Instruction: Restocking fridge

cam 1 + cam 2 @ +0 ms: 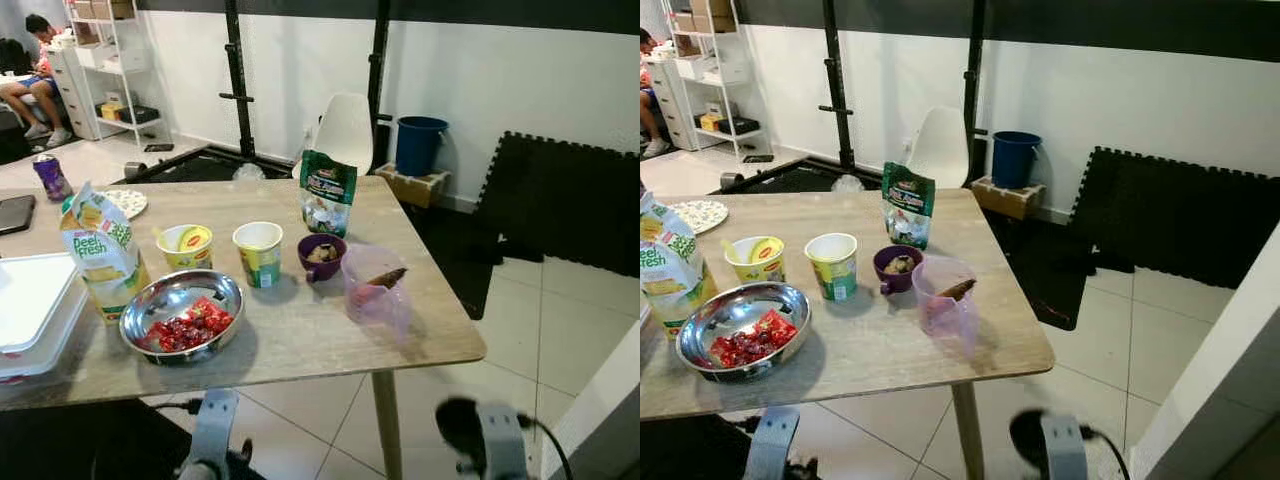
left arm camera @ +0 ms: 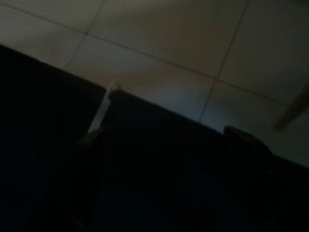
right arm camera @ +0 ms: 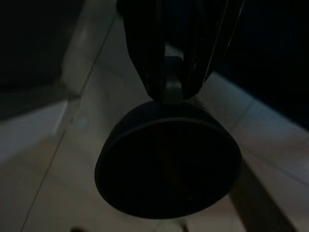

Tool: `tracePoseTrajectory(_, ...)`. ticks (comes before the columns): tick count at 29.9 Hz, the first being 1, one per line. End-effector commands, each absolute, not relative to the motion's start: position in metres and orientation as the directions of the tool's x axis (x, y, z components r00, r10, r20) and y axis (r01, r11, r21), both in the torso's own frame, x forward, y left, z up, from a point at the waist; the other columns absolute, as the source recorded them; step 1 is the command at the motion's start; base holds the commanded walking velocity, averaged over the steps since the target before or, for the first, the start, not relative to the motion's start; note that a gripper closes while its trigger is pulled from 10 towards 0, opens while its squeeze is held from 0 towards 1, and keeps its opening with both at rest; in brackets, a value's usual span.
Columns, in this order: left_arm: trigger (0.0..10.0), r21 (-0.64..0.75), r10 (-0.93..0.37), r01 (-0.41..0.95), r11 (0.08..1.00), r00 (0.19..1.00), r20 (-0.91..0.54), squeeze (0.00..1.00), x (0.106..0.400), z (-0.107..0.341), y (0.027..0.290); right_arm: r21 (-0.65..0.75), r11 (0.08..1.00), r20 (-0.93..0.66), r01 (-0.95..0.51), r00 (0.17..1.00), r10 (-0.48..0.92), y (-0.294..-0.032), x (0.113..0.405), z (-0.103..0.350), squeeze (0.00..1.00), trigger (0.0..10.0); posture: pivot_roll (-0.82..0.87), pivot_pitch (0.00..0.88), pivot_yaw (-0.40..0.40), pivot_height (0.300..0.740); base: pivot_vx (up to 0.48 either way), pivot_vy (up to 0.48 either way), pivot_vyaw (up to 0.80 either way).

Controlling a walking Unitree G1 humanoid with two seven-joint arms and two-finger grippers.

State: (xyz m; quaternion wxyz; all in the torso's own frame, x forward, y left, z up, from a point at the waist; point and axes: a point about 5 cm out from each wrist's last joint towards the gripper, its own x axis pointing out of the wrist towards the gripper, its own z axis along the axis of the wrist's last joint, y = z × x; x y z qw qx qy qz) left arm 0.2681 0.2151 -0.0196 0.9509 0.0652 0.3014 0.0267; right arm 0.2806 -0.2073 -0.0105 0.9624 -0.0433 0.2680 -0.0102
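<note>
A wooden table (image 1: 300,335) holds the food before me. A steel bowl (image 1: 182,315) of red pieces sits near the front, with a Peel Fresh juice carton (image 1: 103,258) beside it. Behind them stand a yellow tub (image 1: 187,246), a white and green cup (image 1: 259,251), a small purple bowl (image 1: 321,255) and a clear pink container (image 1: 373,285). A green snack bag (image 1: 327,192) stands upright farther back. My left arm (image 1: 212,430) and right arm (image 1: 497,435) hang below the table's front edge. Both wrist views are very dark, over floor tiles.
A white lidded box (image 1: 30,310), a dark tablet (image 1: 15,212), a purple can (image 1: 51,177) and a patterned plate (image 1: 125,203) lie at the table's left. Behind are a white chair (image 1: 345,130), a blue bucket (image 1: 419,143) and black foam mats (image 1: 560,200). A person (image 1: 35,70) sits far left.
</note>
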Motion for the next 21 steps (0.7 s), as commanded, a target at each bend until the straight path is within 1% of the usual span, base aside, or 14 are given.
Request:
tracePoseTrajectory(1, 10.0, 0.138, 0.093, -0.016, 0.990, 0.817, -0.570, 0.00, 0.268, -0.019, 0.217, -0.082, 0.997, -0.542, 0.013, 0.839, -0.056, -0.210, 0.273, -0.017, 0.00, 10.0, -0.02, 0.077, -0.013, 0.740, 0.000, 0.000, 0.00)
tracePoseTrajectory(2, 10.0, 0.138, 0.093, -0.016, 0.990, 0.817, -0.570, 0.00, 0.268, -0.019, 0.217, -0.082, 0.997, -0.542, 0.013, 0.839, -0.056, -0.210, 0.273, -0.017, 0.00, 10.0, -0.02, 0.077, -0.013, 0.740, 0.000, 0.000, 0.00)
tracePoseTrajectory(4, 10.0, 0.140, 0.099, -0.018, 0.990, 0.797, -0.596, 0.00, 0.257, -0.028, 0.218, -0.083, 0.996, -0.555, 0.011, 0.830, -0.055, -0.209, 0.267, -0.022, 0.00, 10.0, -0.02, 0.084, -0.013, 0.740, 0.000, 0.000, 0.00)
tracePoseTrajectory(5, 10.0, 0.141, 0.102, -0.018, 0.990, 0.780, -0.617, 0.00, 0.246, -0.036, 0.219, -0.083, 0.996, -0.571, 0.010, 0.819, -0.056, -0.210, 0.260, -0.028, 0.00, 10.0, -0.02, 0.088, -0.013, 0.740, 0.000, 0.000, 0.00)
tracePoseTrajectory(6, 10.0, 0.141, 0.102, -0.018, 0.990, 0.780, -0.617, 0.00, 0.246, -0.036, 0.219, -0.083, 0.996, -0.571, 0.010, 0.819, -0.056, -0.210, 0.260, -0.028, 0.00, 10.0, -0.02, 0.088, -0.013, 0.740, 0.000, 0.000, 0.00)
tracePoseTrajectory(7, 10.0, 0.141, 0.104, -0.016, 0.990, 0.755, -0.647, 0.00, 0.231, -0.046, 0.219, -0.084, 0.996, -0.595, 0.009, 0.801, -0.058, -0.210, 0.249, -0.036, 0.00, 10.0, -0.02, 0.091, -0.013, 0.740, 0.000, 0.000, 0.00)
tracePoseTrajectory(8, 10.0, 0.140, 0.105, -0.015, 0.990, 0.745, -0.659, 0.00, 0.226, -0.050, 0.219, -0.085, 0.996, -0.605, 0.009, 0.794, -0.059, -0.211, 0.244, -0.039, 0.00, 10.0, -0.02, 0.091, -0.013, 0.740, 0.000, 0.000, 0.00)
tracePoseTrajectory(13, 10.0, 0.140, 0.104, -0.009, 0.990, 0.720, -0.686, 0.00, 0.212, -0.058, 0.219, -0.094, 0.996, -0.635, 0.002, 0.770, -0.061, -0.213, 0.231, -0.048, 0.00, 10.0, -0.02, 0.096, -0.013, 0.740, 0.000, 0.000, 0.00)
tracePoseTrajectory(21, 10.0, 0.138, 0.101, -0.007, 0.990, 0.719, -0.688, 0.00, 0.213, -0.058, 0.216, -0.098, 0.995, -0.642, 0.000, 0.764, -0.063, -0.214, 0.228, -0.050, 0.00, 10.0, -0.02, 0.092, -0.012, 0.740, 0.000, 0.000, 0.00)
